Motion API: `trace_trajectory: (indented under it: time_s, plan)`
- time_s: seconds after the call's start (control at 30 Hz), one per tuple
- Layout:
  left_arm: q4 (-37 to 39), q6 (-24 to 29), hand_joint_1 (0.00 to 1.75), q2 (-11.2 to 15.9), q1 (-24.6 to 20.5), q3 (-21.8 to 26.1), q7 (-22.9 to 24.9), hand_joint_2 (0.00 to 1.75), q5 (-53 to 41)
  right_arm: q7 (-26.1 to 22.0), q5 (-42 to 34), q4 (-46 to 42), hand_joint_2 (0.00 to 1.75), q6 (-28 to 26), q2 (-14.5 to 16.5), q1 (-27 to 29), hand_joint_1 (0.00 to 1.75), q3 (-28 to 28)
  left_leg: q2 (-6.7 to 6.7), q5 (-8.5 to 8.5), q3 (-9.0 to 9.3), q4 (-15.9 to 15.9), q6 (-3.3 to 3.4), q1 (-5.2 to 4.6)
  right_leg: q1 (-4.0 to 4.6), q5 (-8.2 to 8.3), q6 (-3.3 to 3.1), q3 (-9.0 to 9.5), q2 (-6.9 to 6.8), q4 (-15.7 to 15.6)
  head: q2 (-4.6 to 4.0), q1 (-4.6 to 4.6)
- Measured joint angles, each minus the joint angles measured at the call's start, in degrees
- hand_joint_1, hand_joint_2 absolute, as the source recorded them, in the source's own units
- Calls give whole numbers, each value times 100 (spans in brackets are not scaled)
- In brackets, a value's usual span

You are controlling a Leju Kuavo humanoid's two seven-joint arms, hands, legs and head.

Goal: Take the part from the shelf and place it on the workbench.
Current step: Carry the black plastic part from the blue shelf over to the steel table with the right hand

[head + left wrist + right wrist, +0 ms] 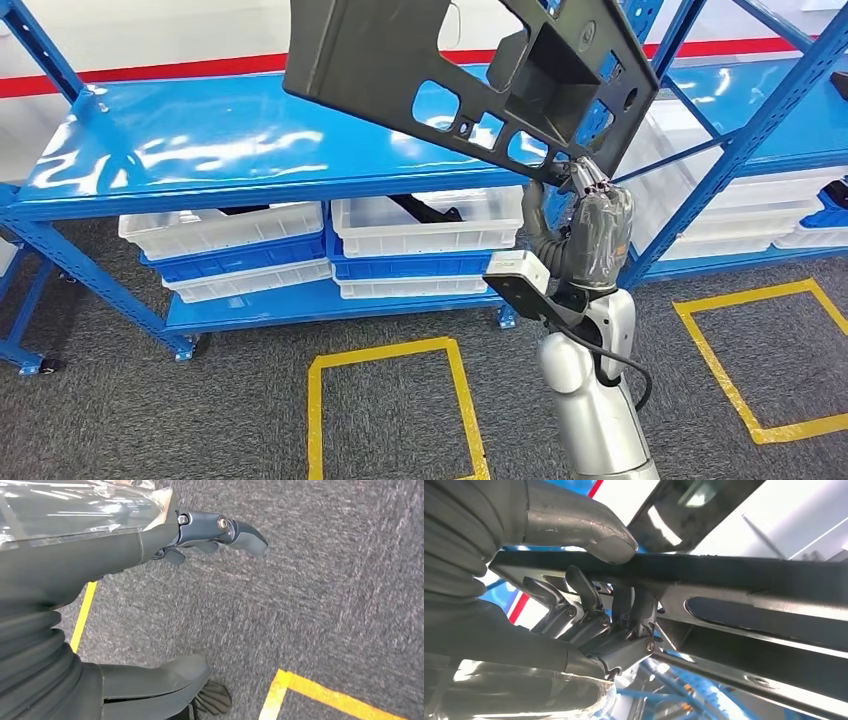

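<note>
We carry the part (450, 75) clear above the shelf (200, 150), our right hand (585, 195) clamped on its lower edge; left hand (210, 532) hangs empty, fingers apart. We should keep it level while turning toward the worktop.

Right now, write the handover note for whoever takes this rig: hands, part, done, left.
Right hand: grips the black part by its lower edge, thumb on one face, fingers on the other, raised in front of the blue shelf.
Left hand: holds nothing, hangs over the grey carpet with its yellow floor tape.
Done: part is off the shelf.
Left: carry it to the workbench and set it down.
</note>
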Motion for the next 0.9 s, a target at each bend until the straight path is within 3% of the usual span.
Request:
trace_trajectory:
  time_s: [0.1, 0.13, 0.17, 0.2, 0.3, 0.33, 0.43, 0.5, 0.57, 0.63, 0.67, 0.7, 0.8, 0.83, 0.9]
  plan:
    - [-1, -11, 0, 13, -3, 25, -11, 175, 16, -168, -436, -107, 175, 279, 3, 109, 175, -75, 18, 114, -135, -4, 120, -31, -1, -570, -71, -436, 1, 1075, 0, 8]
    - [-1, -16, 0, 15, -3, 44, -11, 175, 28, -210, -553, -128, 175, 375, 6, 153, 175, -102, 19, 149, -182, -3, 133, -47, 2, -693, -71, -526, 1, 1375, 0, 8]
    - [-1, -21, 0, 15, -2, 65, -11, 175, 40, -243, -658, -141, 175, 466, 12, 191, 175, -124, 19, 186, -227, -1, 138, -62, 6, -737, -55, -518, 1, 1480, 0, 8]
    - [-1, -24, 0, 15, -2, 90, -9, 175, 57, -275, -762, -147, 175, 561, 23, 213, 175, -141, 18, 222, -265, 0, 136, -72, 11, -691, -30, -382, 1, 1327, 0, 8]
    - [-1, -14, 0, 13, -14, 175, 15, 175, 108, -362, -965, -145, 175, 759, 86, 174, 175, -172, 19, 328, -354, 6, 85, -100, 58, -366, -8, 401, 0, 72, 0, 4]
    - [-1, -8, 0, 13, -18, 206, 27, 175, 115, -381, -989, -139, 175, 789, 108, 143, 175, -176, 21, 363, -377, 10, 55, -110, 79, -294, -28, 544, 0, -190, 0, 3]
    - [-1, 7, 0, 14, -21, 276, 51, 175, 130, -398, -1021, -94, 175, 852, 153, 85, 175, -196, 24, 461, -424, 9, -48, -105, 101, -180, -123, 520, -5, -276, 0, 2]
    - [-1, 15, 0, 16, -18, 303, 55, 175, 131, -398, -1034, -59, 175, 866, 192, 56, 175, -210, 15, 295, -515, 154, -113, -81, 64, -66, -205, 456, -20, -289, 0, -5]
    - [-1, 28, 0, 20, -19, 332, 57, 175, 132, -400, -1055, -32, 175, 884, 231, 26, 175, -220, 9, -195, -722, 715, -170, -58, 47, 56, -267, 342, -34, -290, 0, -23]
    - [-1, 46, 0, 26, -21, 356, 63, 175, 132, -400, -1099, 2, 175, 930, 246, 19, 175, -232, 9, -630, -895, 1418, -216, -48, 56, 164, -282, 186, -37, -271, 0, -32]
    - [-1, 51, 0, 27, -21, 366, 67, 175, 132, -401, -1133, 23, 175, 956, 248, 16, 175, -238, 11, -709, -873, 1575, -230, -45, 59, 215, -275, 108, -38, -256, 0, -32]
    - [-2, 56, 0, 27, -22, 374, 71, 175, 127, -404, -1181, 49, 175, 986, 248, 7, 175, -245, 11, -683, -732, 1499, -235, -40, 58, 261, -261, 32, -38, -236, 0, -32]
    - [-22, 66, 0, 33, -51, 407, 74, 175, 103, -436, -1330, 113, 175, 1047, 246, -52, 175, -279, -1, -398, 84, 383, -200, -28, 68, 372, -180, -148, -35, -157, 0, -32]
    - [-30, 68, 0, 35, -64, 413, 74, 175, 97, -449, -1364, 124, 175, 1056, 245, -73, 175, -293, -12, -348, 240, 125, -167, -38, 80, 401, -146, -186, -38, -137, 0, -26]
    - [-36, 69, 0, 37, -76, 416, 83, 175, 85, -476, -1407, 140, 175, 1069, 244, -95, 175, -316, -29, -291, 249, 40, -68, -87, 97, 481, -67, -226, -45, -138, 0, -16]
